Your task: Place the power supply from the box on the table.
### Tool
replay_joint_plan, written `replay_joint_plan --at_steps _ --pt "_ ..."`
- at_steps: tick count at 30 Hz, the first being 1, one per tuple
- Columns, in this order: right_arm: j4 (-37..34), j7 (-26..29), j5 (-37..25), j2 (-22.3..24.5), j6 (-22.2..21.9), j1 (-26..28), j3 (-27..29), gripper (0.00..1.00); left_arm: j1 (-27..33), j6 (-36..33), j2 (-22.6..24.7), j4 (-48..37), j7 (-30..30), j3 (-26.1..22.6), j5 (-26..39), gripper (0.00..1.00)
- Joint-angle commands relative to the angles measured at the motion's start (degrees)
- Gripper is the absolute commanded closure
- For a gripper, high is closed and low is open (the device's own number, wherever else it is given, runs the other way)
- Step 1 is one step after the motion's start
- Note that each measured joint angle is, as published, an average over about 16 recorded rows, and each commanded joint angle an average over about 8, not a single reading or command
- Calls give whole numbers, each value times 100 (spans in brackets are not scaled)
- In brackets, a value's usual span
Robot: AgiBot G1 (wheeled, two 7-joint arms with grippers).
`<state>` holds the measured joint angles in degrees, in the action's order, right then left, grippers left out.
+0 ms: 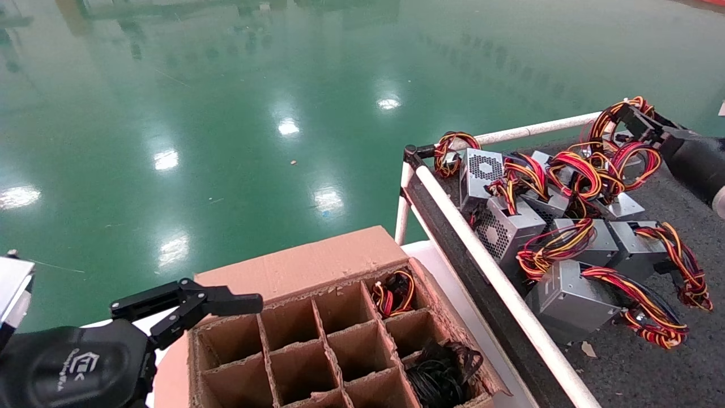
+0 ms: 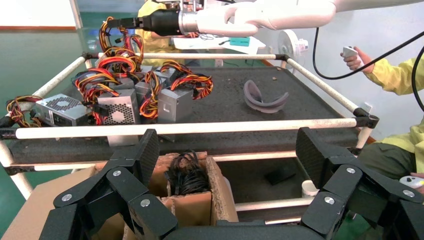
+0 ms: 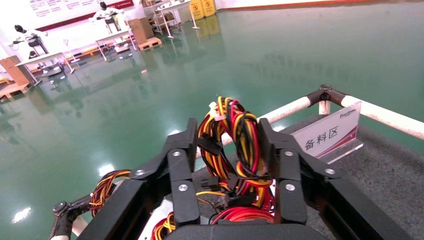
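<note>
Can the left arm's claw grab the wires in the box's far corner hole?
Probably yes: the open left gripper hovers at the box rim, and the wires lie uncovered in their cell, several cells away.

The head view looks down on the box (image 1: 340,340) and tabletop (image 1: 651,351). The left wrist view, low beside the box (image 2: 195,200), faces the tabletop (image 2: 225,100). The right wrist view sits close above the tabletop (image 3: 390,170).
</note>
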<state>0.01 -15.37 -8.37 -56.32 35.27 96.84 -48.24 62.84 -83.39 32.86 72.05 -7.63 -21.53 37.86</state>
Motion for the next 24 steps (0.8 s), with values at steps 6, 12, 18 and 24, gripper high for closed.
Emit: replay_joint_plan --at_steps 6,12,18,24 --pt "1 6 -28 37 34 -15 -18 0 0 0 0 0 0 0 0 0" --pt "4 103 -129 165 148 -16 -89 0 0 0 0 -1 0 0 0 0" --pt "28 315 -265 312 290 49 -185 0 0 0 0 -1 1 0 0 0" --pt "76 552 -375 409 426 119 -263 0 1 0 0 -1 1 -1 -1 0"
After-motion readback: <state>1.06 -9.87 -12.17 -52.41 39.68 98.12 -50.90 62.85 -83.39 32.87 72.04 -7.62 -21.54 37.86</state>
